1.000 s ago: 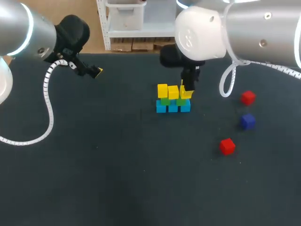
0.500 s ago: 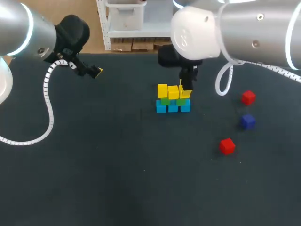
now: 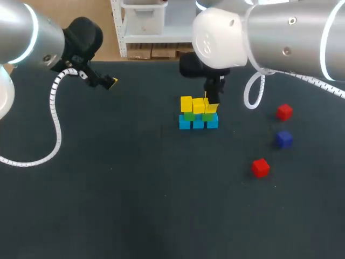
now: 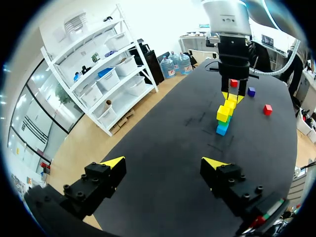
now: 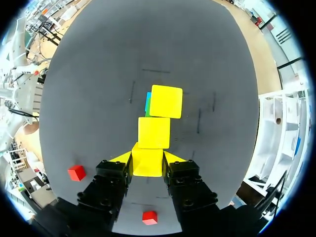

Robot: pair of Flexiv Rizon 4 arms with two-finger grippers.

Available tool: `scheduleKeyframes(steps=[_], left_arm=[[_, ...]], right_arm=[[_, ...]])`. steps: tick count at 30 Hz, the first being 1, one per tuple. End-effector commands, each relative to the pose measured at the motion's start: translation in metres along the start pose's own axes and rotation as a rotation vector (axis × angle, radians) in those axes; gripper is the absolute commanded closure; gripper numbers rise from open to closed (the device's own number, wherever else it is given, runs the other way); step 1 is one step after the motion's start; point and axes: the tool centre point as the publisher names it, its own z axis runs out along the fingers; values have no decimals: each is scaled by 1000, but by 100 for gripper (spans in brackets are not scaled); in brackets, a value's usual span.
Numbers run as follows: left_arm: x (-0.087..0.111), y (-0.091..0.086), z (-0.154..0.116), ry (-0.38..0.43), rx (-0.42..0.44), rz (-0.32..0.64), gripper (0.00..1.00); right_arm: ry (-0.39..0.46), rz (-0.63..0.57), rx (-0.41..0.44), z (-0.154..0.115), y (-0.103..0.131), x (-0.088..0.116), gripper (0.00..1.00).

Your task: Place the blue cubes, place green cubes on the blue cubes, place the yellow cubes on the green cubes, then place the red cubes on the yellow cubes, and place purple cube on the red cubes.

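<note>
Three blue cubes stand in a row mid-table with green cubes on them. Two yellow cubes top the left and middle columns. My right gripper comes down from above, shut on a third yellow cube, level with those two over the right-hand column. Two red cubes and a purple cube lie loose to the right. My left gripper hangs open and empty at the far left, well away from the stack.
In the right wrist view the red cubes lie behind and beside the fingers. The dark table stretches bare in front of and left of the stack. My right arm's white elbow looms over the back of the table.
My right arm has drifted slightly left, still holding the yellow cube at the stack's right end. The left arm and the loose cubes have not moved.
</note>
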Motion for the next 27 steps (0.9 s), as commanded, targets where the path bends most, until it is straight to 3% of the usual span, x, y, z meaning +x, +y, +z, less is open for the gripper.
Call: scheduleKeyframes(steps=[1, 11, 12, 13, 15, 16, 27], left_arm=[[1, 2, 0, -4, 7, 4, 0], [1, 2, 0, -4, 7, 4, 0], [1, 2, 0, -4, 7, 4, 0], [1, 2, 0, -4, 7, 4, 0], [1, 2, 0, -4, 7, 4, 0], [1, 2, 0, -4, 7, 4, 0], [1, 2, 0, -4, 7, 4, 0]], right_arm=[[0, -1, -6, 0, -3, -1, 100], [-1, -2, -5, 1, -3, 0, 100], [-1, -3, -5, 1, -3, 0, 95], [-1, -3, -5, 1, -2, 0, 87], [3, -2, 1, 1, -2, 0, 55], [4, -1, 2, 1, -2, 0, 0], [-18, 36, 5, -5, -2, 6, 0]])
